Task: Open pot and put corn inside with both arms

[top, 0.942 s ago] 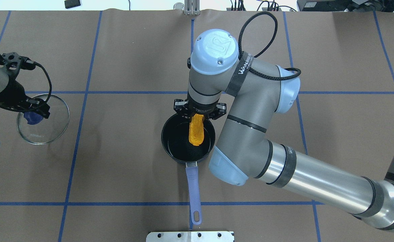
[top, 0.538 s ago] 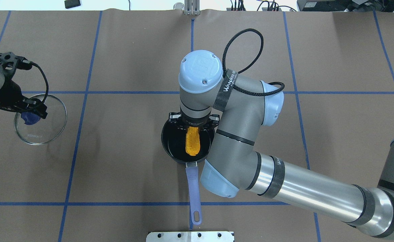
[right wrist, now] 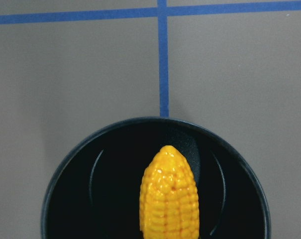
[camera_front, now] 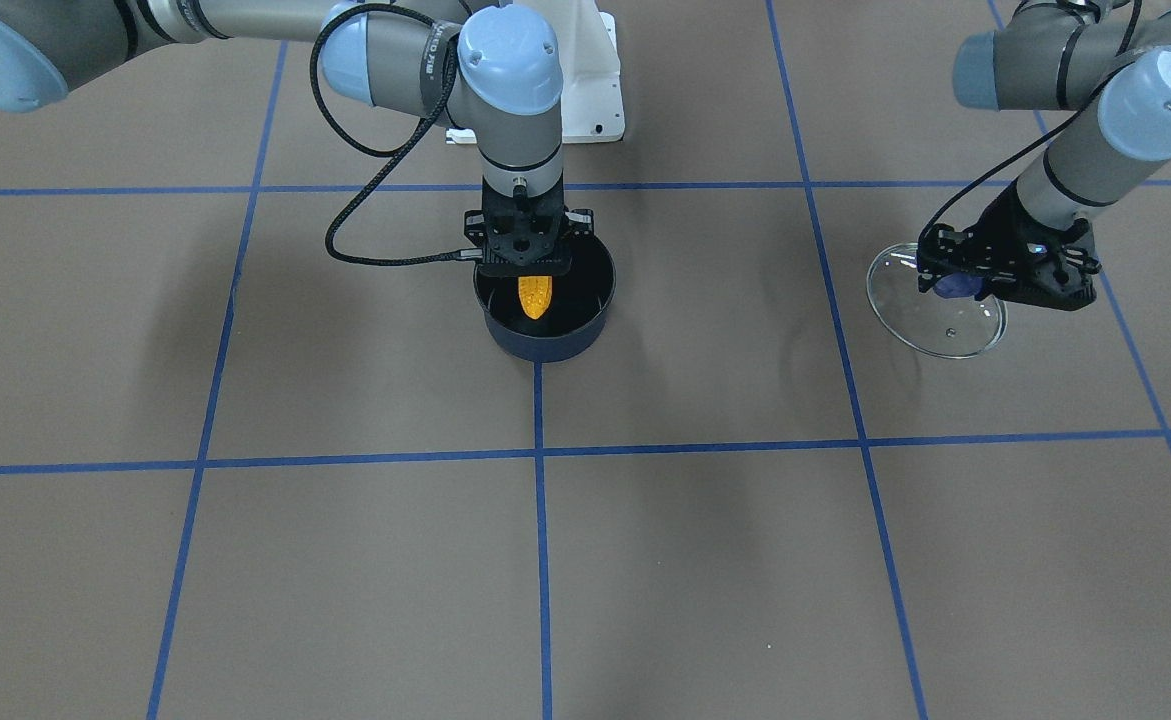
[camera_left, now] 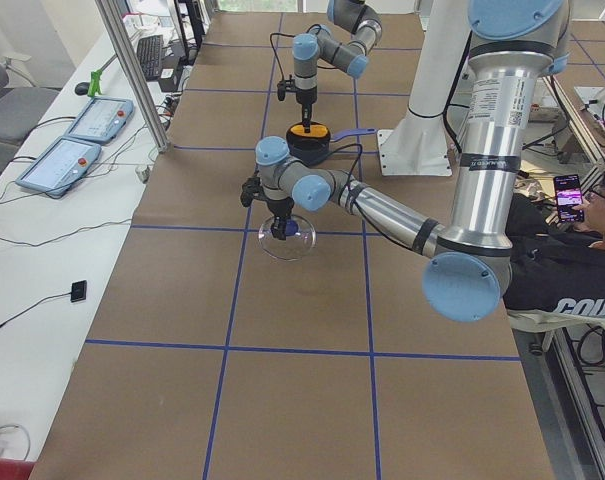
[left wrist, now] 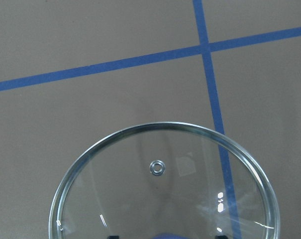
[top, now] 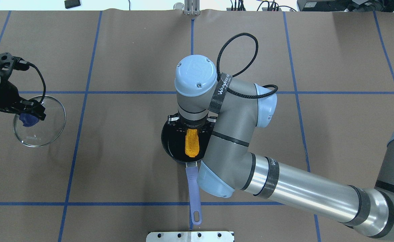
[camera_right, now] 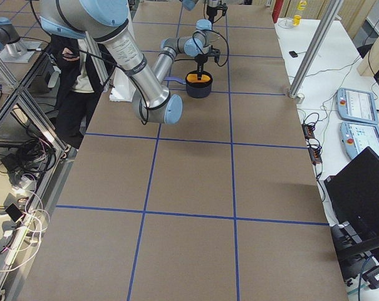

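Observation:
The dark blue pot (top: 168,145) stands open at mid table, its purple-blue handle (top: 193,188) pointing toward my base. My right gripper (top: 192,129) is shut on the orange-yellow corn (top: 192,144) and holds it upright, tip down, inside the pot's rim; the corn (right wrist: 169,199) and pot (right wrist: 90,199) fill the right wrist view. From the front, the right gripper (camera_front: 527,265) and corn (camera_front: 535,296) sit in the pot (camera_front: 545,342). My left gripper (top: 28,114) is shut on the blue knob (top: 27,120) of the glass lid (top: 45,134), held far left.
A metal plate (top: 190,236) lies at the table's near edge, just past the handle's end. The lid (camera_front: 945,335) hangs tilted over the table in the front view. Blue tape lines cross the brown surface. A seated person (camera_left: 582,260) is beside the table.
My right arm has moved toward my base and lowered the corn deeper into the pot. My left gripper has drifted slightly left with the lid.

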Robot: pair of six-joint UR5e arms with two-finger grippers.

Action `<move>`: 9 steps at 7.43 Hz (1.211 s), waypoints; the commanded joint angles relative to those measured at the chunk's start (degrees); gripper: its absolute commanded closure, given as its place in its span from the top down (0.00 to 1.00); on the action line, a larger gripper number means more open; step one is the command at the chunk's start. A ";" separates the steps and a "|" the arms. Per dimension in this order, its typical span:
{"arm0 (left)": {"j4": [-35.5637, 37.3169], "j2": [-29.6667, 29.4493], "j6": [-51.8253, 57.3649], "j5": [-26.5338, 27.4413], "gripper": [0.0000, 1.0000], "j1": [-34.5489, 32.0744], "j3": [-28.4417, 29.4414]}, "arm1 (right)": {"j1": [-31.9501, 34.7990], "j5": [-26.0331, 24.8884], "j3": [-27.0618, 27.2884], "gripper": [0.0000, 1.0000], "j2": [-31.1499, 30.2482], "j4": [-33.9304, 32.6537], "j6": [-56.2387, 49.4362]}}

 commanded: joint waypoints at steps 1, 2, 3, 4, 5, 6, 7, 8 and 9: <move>-0.07 0.47 0.07 -0.09 0.55 -0.03 -0.04 | -0.01 -2.04 -0.15 0.97 -0.08 1.93 -0.19; -0.07 0.47 0.07 -0.09 0.56 -0.03 0.05 | 0.08 -4.06 -0.06 1.00 0.53 2.03 0.33; -0.07 0.47 0.07 0.00 0.56 -0.03 0.14 | 0.34 -4.17 0.02 1.00 0.63 2.03 -0.45; -0.16 0.73 0.24 0.00 0.56 -0.03 0.49 | 1.30 -3.73 0.11 1.00 0.71 2.03 -0.54; -0.25 1.87 3.03 0.35 0.56 -0.03 0.67 | 3.57 -0.94 0.46 1.00 0.71 2.12 -2.20; -0.25 2.49 3.75 0.44 0.56 -0.03 0.75 | 6.99 3.61 0.55 1.00 0.63 2.12 -3.09; -0.25 2.49 4.02 0.53 0.56 -0.03 1.02 | 10.07 7.05 0.64 1.00 0.37 2.03 -5.70; -0.25 2.41 4.02 0.62 0.56 0.06 1.98 | 13.14 9.52 0.99 1.00 -0.94 2.03 -8.95; -1.03 2.41 4.11 0.62 0.56 0.06 2.86 | 16.57 12.33 1.95 1.00 -2.87 2.03 -12.72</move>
